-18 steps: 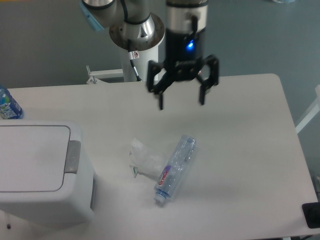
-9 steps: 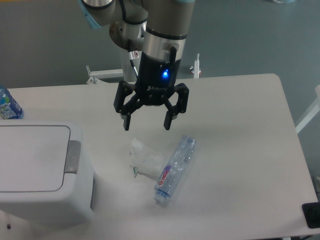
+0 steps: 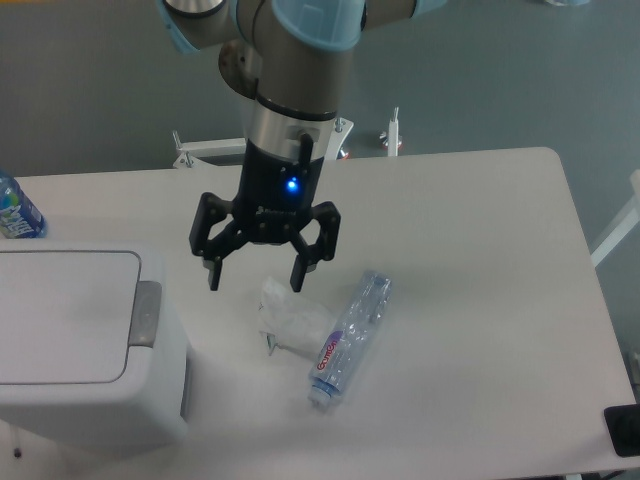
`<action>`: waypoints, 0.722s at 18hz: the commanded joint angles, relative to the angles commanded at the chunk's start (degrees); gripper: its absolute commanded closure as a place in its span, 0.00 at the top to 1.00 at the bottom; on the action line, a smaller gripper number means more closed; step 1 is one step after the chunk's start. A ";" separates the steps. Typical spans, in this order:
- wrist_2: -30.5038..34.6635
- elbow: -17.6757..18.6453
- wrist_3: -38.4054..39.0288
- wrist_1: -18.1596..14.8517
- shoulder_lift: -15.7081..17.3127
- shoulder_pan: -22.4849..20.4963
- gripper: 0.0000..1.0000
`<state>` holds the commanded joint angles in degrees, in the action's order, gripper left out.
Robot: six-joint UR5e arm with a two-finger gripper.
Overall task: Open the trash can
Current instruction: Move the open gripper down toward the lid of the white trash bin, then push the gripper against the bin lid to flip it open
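The trash can [image 3: 85,350] is a big white bin at the lower left, its flat lid [image 3: 62,315] down. A grey push tab [image 3: 147,313] sits on its right rim. My gripper [image 3: 255,282] hangs open above the table, a short way right of the tab and slightly higher in the image. Nothing is between its black fingers [image 3: 212,272].
A crumpled clear plastic wrapper [image 3: 290,320] lies just below the gripper, with an empty clear bottle [image 3: 350,335] lying on its side to the right. A blue-labelled bottle [image 3: 15,210] stands at the far left edge. A dark object [image 3: 625,430] sits at the lower right corner.
The gripper has travelled left and down from the table's back middle toward the trash can, staying open. The bin, wrapper and bottle have not moved.
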<state>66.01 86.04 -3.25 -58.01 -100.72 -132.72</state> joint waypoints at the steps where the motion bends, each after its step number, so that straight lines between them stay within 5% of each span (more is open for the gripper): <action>1: 0.00 0.00 0.09 0.00 -0.35 0.35 1.00; 13: 0.26 -0.26 1.41 1.76 -2.37 3.08 1.00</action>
<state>66.27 85.78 -1.85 -56.25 -103.09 -129.64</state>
